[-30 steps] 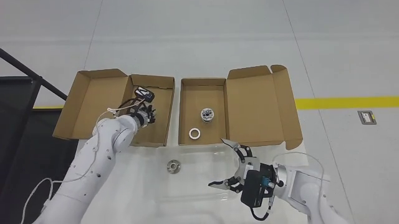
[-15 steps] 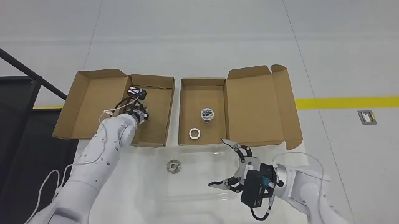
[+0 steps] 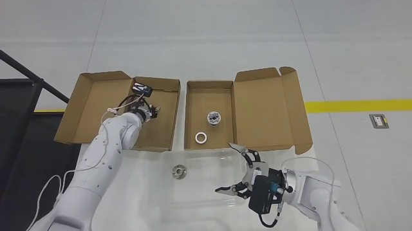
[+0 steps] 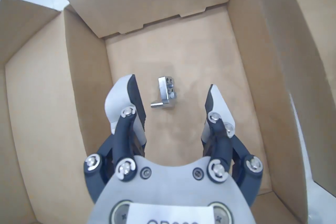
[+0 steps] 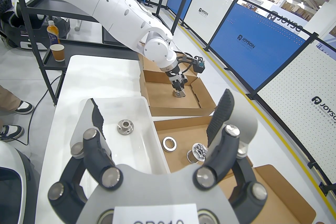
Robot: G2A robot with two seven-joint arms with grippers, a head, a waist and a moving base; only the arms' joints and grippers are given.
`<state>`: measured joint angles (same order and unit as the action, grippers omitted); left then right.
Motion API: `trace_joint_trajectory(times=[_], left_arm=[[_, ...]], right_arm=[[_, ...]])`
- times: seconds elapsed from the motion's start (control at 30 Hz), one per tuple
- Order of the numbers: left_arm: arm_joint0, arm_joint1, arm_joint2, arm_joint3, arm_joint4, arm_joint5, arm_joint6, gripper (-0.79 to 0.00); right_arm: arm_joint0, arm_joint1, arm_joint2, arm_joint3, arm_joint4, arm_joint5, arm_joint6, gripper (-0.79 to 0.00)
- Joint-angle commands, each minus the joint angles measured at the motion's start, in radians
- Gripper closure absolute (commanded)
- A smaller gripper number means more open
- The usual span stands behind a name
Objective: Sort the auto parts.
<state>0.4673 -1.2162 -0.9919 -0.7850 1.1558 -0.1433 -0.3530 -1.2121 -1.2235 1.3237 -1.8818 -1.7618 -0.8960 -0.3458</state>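
A small metal bracket (image 4: 166,93) lies on the floor of the left cardboard box (image 3: 164,138). My left gripper (image 4: 171,83) hangs open well above the bracket, one finger on each side, not touching it; the top view has this gripper (image 3: 149,110) over the box's far half. A flanged metal part (image 3: 179,172) sits alone in the white tray (image 5: 118,100). The right box (image 3: 219,96) holds a metal ring (image 3: 201,138) and a round part (image 3: 214,117). My right gripper (image 3: 224,168) is wide open and holds nothing, over the tray's right end near the right box.
Both boxes have open flaps, the left box's (image 3: 90,105) lying to the left and the right box's (image 3: 267,109) to the right. A black shelf beyond the table's left end carries a bottle (image 5: 53,36) and a paper cup (image 5: 57,52).
My left wrist has turned and shifted a little toward the far end of the left box. The right arm has not moved.
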Motion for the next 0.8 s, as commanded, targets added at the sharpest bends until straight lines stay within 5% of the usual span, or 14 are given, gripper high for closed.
trace_joint_trajectory(times=[0.0,0.4,0.63,0.77], left_arm=[[0.022,0.009,-0.02,-0.057,0.009,-0.023,-0.009,-0.379],[0.233,0.093,-0.208,-0.568,-0.011,-0.449,-0.188,-0.419],[0.342,0.131,-0.243,-0.801,-0.066,-0.738,-0.388,-0.696],[0.383,0.145,-0.202,-0.886,-0.08,-0.833,-0.491,-0.723]], right_arm=[[0.0,0.0,0.0,0.0,0.0,0.0,0.0,-0.785],[-0.049,0.009,0.032,-0.023,0.05,0.011,0.099,-0.785],[-0.051,0.016,0.061,-0.012,0.116,0.03,0.18,-0.785],[-0.065,0.021,0.075,-0.02,0.141,0.028,0.191,-0.785]])
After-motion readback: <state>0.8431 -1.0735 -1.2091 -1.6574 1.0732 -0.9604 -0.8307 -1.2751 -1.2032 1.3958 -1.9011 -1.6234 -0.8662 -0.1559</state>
